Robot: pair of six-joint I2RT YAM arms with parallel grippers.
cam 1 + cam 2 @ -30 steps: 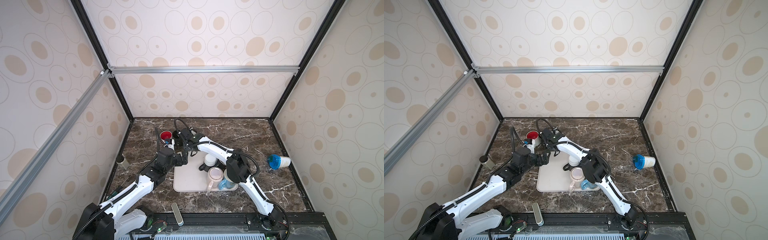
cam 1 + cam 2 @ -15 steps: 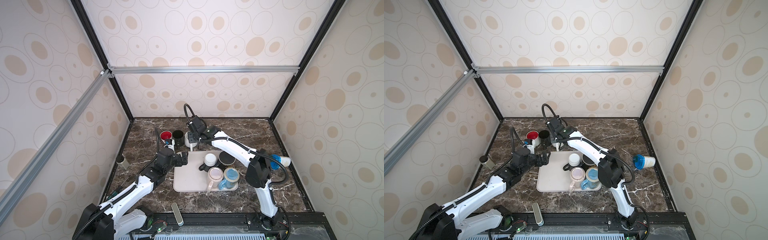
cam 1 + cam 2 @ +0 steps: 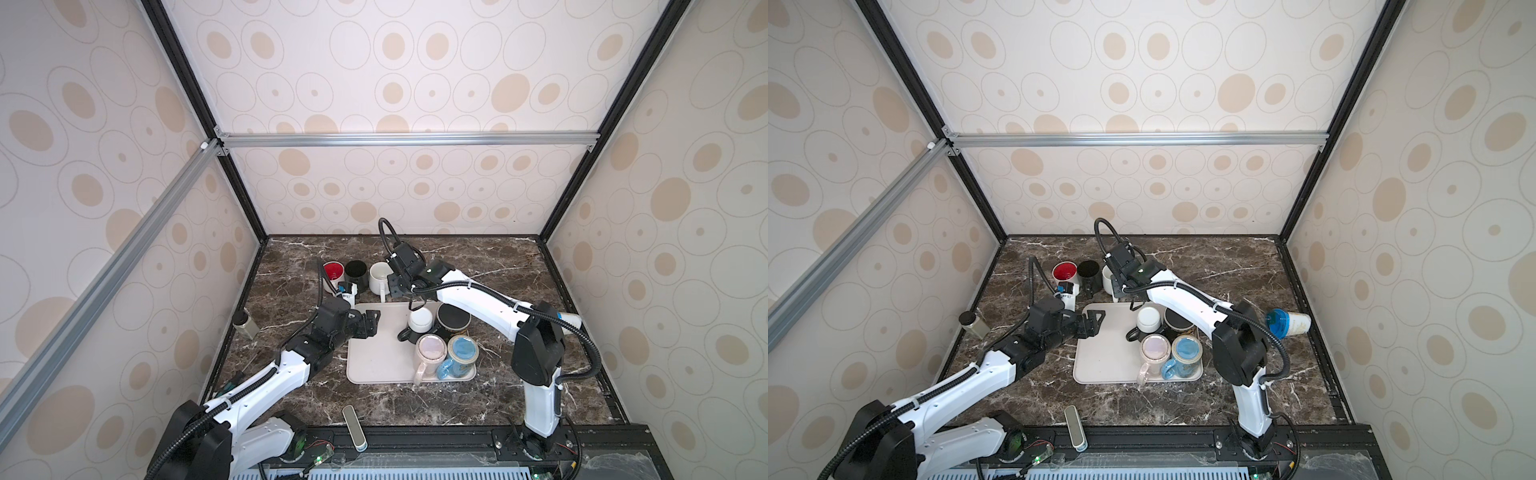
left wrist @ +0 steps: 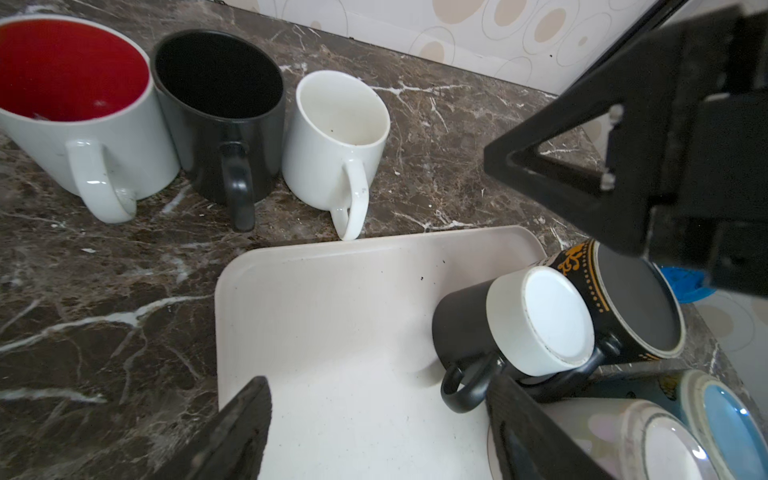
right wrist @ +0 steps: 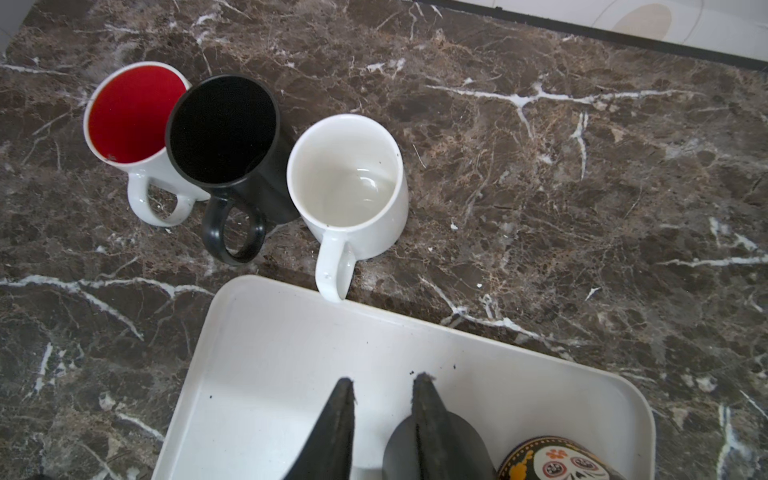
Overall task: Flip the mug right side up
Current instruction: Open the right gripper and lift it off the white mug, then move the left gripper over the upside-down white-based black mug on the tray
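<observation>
"While the left tool (image 4: pixel 374 399) is hanging released and empty over the tray (image 4: pixel 291 266), what is worrying you?"

"The upside-down mug (image 4: pixel 536 316) is sitting just ahead of it, leaning against the patterned mug (image 4: pixel 636 307). A jaw pushing in between is risking toppling both."

"And beyond?"

"The right tool (image 5: pixel 384 384), narrowly parted and gripping nothing, is hovering just past them. I think the arms are risking a collision."

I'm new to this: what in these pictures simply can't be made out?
- White mug: in a top view, mostly behind the right arm's wrist.
- Black-and-gold mug: right wrist view, pattern cut off by the picture's edge.
- Tipped cup: in a top view, mostly behind the right arm.
- Small object by the left wall: too small to identify.
</observation>
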